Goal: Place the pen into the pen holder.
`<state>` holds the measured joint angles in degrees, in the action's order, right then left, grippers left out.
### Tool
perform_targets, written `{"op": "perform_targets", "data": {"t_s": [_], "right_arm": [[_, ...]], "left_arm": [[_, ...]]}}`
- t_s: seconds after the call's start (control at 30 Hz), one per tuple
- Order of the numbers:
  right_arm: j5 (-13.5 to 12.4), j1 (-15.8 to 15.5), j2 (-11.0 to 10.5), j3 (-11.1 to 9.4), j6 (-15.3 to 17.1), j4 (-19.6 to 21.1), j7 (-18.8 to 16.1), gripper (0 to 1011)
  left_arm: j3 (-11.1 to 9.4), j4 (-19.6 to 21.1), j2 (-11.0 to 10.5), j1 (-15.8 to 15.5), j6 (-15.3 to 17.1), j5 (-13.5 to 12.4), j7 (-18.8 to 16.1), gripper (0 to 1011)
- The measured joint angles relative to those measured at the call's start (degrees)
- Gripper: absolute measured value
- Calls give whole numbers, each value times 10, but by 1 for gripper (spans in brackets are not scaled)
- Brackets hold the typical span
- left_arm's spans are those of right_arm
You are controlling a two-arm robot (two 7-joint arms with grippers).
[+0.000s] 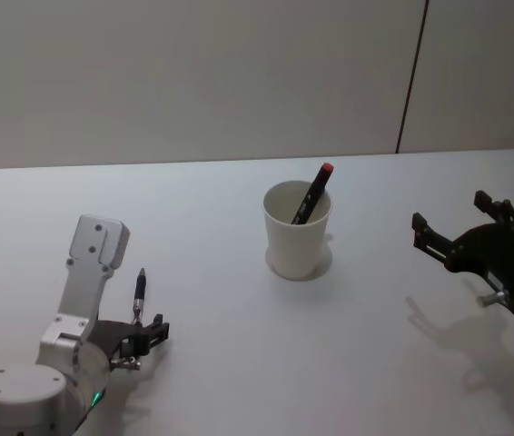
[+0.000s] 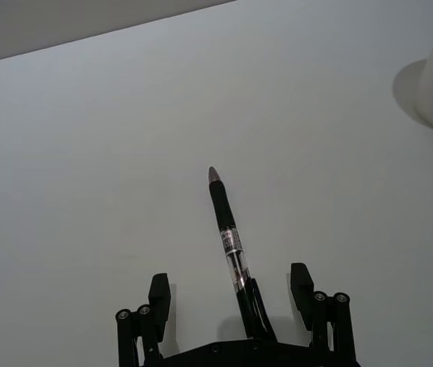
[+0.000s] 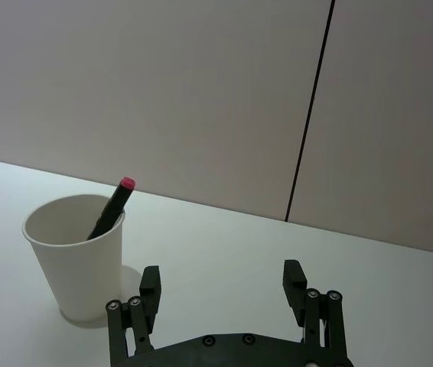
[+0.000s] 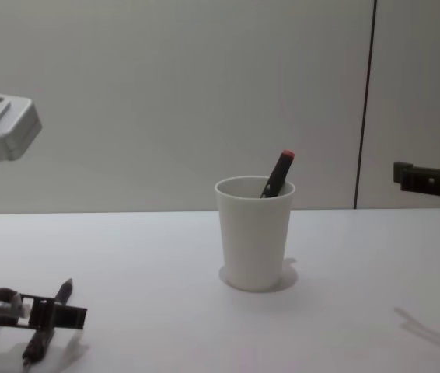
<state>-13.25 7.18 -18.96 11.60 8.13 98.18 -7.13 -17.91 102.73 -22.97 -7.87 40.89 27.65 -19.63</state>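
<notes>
Where the pale grey worktop (image 1: 239, 381) spreads before the robot, one plain white tapered paper cup with a rolled rim, the pen holder (image 1: 298, 241), stands upright near the middle. Two pens are in sight. A black pen with a red end (image 1: 313, 191) stands inside the pen holder, leaning on the far side of the rim with its red end poking above it. A black pen with a clear barrel section (image 2: 226, 229) lies flat on the worktop, well apart from the cup on the robot's left, its grey tip pointing away from the robot.

There are two arms. The left end effector (image 2: 230, 274) sits low at the worktop, released, its two black fingers spread wide on either side of the lying pen without touching it; the pen's rear end runs in under the palm. The right end effector (image 1: 449, 211) hangs raised above the worktop to the right of the cup, released and empty, its fingers set apart and pointing towards the cup.
</notes>
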Motion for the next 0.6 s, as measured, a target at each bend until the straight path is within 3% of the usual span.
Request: {"op": "perform_targets", "data": {"t_s": [0.47,0.6], "right_arm": [[0,0,0,0,0,0,0,1001],[0,0,0,0,0,0,0,1001]], "left_arm": [[13,4,11,9,7,27,-23,1000],[17,4,14,11,9,32,-26,953]]}}
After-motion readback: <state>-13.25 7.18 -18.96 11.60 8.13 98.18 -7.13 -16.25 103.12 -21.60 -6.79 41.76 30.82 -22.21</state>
